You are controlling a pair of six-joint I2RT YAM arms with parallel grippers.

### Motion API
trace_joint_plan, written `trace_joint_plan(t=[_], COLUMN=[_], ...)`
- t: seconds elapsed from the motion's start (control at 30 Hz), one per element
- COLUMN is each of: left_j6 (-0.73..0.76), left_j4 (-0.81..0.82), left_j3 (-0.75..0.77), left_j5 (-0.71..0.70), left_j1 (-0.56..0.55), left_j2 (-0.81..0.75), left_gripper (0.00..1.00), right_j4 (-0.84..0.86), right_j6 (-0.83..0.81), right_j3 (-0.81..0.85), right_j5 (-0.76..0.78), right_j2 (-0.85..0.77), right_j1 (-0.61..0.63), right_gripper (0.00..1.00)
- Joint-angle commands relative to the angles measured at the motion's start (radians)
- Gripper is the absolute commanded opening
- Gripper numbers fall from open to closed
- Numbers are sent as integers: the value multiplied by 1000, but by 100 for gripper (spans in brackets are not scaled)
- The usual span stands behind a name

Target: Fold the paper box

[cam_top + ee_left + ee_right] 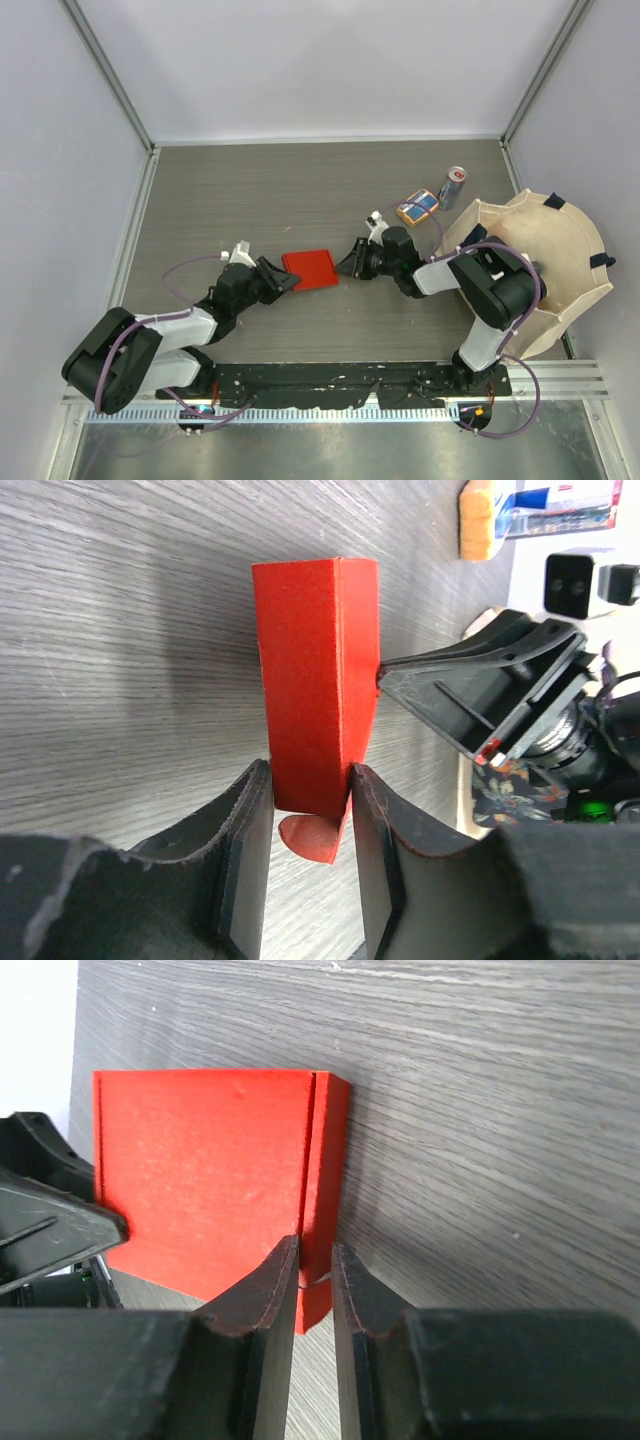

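Black fingers of the left gripper (310, 772) fill the foreground, pinching the near end of the paper box (315, 660), which lies mid-surface (250, 190) between the two arms. Opposite, the right gripper (315, 1245), nearly pressed together, nips the box's narrow side wall, probably to steady the shape while the ends are closed. One red box, two grippers; off to the side sit one can (453, 186), one orange-and-blue packet (417, 208) and one beige bag (545, 270).

You had the paper box (309, 269) mid table (250, 190), left gripper (283, 279) at its 8 o'clock, right gripper (350, 262) at 3, packet (418, 208) and can (453, 187) near 2, bag (560, 270) beyond at 3.
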Motion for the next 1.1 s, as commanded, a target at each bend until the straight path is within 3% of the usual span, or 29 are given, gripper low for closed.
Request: trace_joint_plan(t=[0.0,0.17,0.3,0.4,0.47,0.53,0.67,0.8,1.07], left_j6=[-63,-144,-219,-309,-359,-449,-569,-603,-661], left_j4=[-34,-188,-420,-552,-586,-580,-537,-623,-667], left_j3=[34,65,126,155,160,151,109,97,91], left_j5=[-16,2,37,100,149,234,340,355,386], left_j1=[10,21,49,68,82,95,101,108,119], left_j2=[-69,-165,-233,-268,-273,-266,-267,-327,-399], left_gripper=[37,33,18,13,13,6,0,0,0], right_j4=[-185,-367,-509,-576,-630,-658,-719,-776,-817], right_j6=[-75,-161,-302,-421,-545,-627,-771,-889,-931], right_j3=[8,66,106,129,146,167,224,290,334], right_j5=[86,151,243,292,364,449,547,580,576], right_j2=[-58,-183,-318,-421,-469,-507,-477,-440,-343], right_j1=[-3,1,34,84,213,360,509,587,630], right_gripper=[27,41,64,70,71,72,72,72,69])
